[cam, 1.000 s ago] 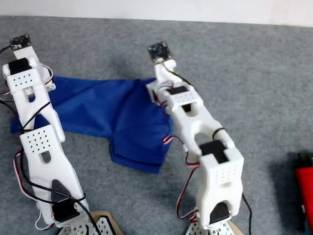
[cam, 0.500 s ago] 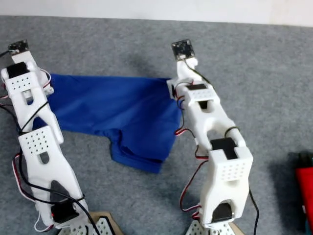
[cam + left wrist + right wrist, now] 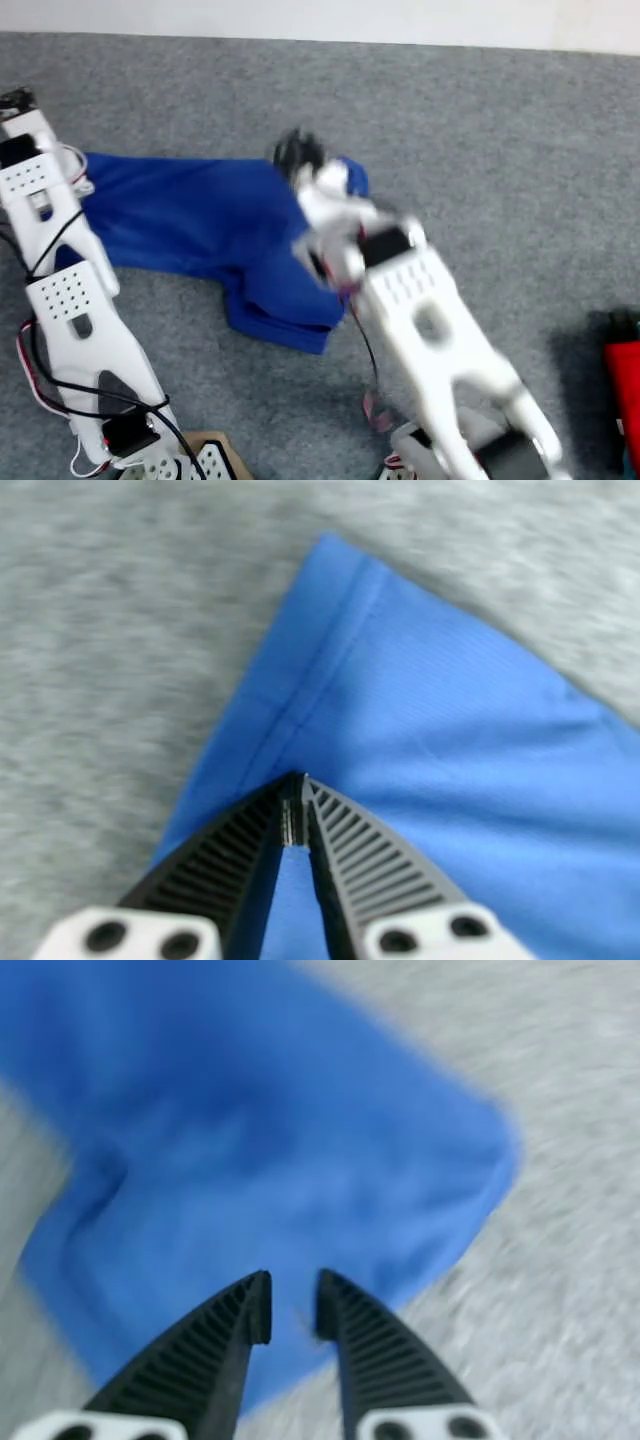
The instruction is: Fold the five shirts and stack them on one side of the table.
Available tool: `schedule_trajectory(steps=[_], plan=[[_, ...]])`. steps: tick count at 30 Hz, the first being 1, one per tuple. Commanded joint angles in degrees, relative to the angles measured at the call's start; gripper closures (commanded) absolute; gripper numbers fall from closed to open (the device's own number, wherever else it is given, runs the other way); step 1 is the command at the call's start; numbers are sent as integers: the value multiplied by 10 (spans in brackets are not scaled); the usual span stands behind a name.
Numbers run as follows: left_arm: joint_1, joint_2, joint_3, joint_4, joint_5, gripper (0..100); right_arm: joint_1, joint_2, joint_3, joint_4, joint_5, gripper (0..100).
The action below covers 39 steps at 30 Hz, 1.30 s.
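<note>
A blue shirt [image 3: 200,215] lies spread and partly rumpled on the grey carpet. In the left wrist view my left gripper [image 3: 295,805] is shut on the shirt [image 3: 450,740], pressing on it near a hemmed corner. In the high view the left arm [image 3: 40,190] stands over the shirt's left end. The right arm [image 3: 400,290] is blurred and leans over the shirt's right part. My right gripper [image 3: 292,1310] hangs just above the shirt [image 3: 250,1140] near its rounded edge. Its fingers are slightly apart, and nothing shows between them.
A red object [image 3: 622,385] sits at the right edge of the high view. A bit of brown board [image 3: 215,455] lies by the arm bases. Bare grey carpet [image 3: 500,150] stretches to the right of the shirt and behind it.
The right arm pulled the shirt's right end out to the right, then swung back left over the cloth. The left arm shifted left, but the shirt did not slide with it.
</note>
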<state>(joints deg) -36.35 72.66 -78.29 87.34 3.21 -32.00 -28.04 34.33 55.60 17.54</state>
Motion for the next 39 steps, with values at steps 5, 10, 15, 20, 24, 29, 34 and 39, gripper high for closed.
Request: schedule_trajectory(steps=[5, 10, 15, 20, 24, 29, 34, 39], plan=[[-58, -3, -68, -2, 1, 995, -30, -335, 266, 5, 84, 872], [-54, 0, -125, 47, 1, 995, -41, -383, 356, 0, 115, 807], [-54, 0, -139, 55, 1, 995, -72, -373, 403, -48, 117, 757], [-55, 1, -135, 55, 1, 995, -91, -347, 424, -112, 117, 757], [-55, 1, -135, 55, 1, 995, -90, -300, 446, -179, 117, 757], [-55, 1, -135, 52, 1, 995, -87, -254, 447, -212, 117, 762], [-54, 1, -135, 55, 1, 995, -86, -247, 445, -225, 115, 932], [-54, 2, -134, 55, 1, 995, -50, -247, 421, -225, 113, 984]])
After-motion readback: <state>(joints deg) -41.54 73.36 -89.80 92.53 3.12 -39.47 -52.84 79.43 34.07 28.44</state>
